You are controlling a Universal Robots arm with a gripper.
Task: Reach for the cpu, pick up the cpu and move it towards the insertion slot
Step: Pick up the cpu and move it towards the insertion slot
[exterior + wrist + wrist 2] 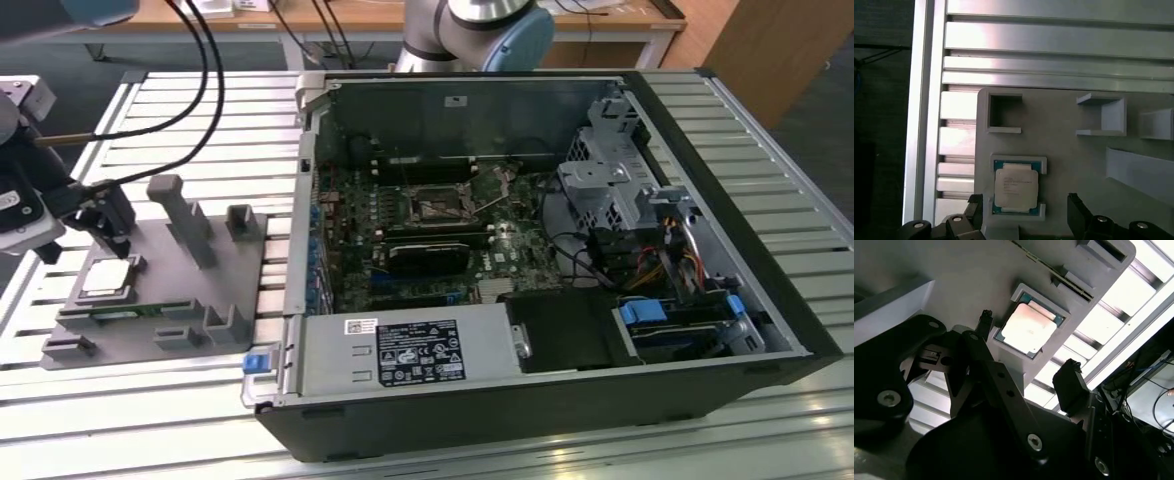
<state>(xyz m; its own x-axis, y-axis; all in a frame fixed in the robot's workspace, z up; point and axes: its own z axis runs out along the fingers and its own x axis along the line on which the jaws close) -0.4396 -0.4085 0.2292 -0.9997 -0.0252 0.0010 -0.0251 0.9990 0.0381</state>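
I see gripper [1026,212] wide open, empty, over the cpu [1015,187] in tray [1069,165]; I'd centre on its 2 sides, descend slow.

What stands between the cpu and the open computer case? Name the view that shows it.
In the exterior view, grey upright posts of the fixture plate stand between the cpu and the computer case.
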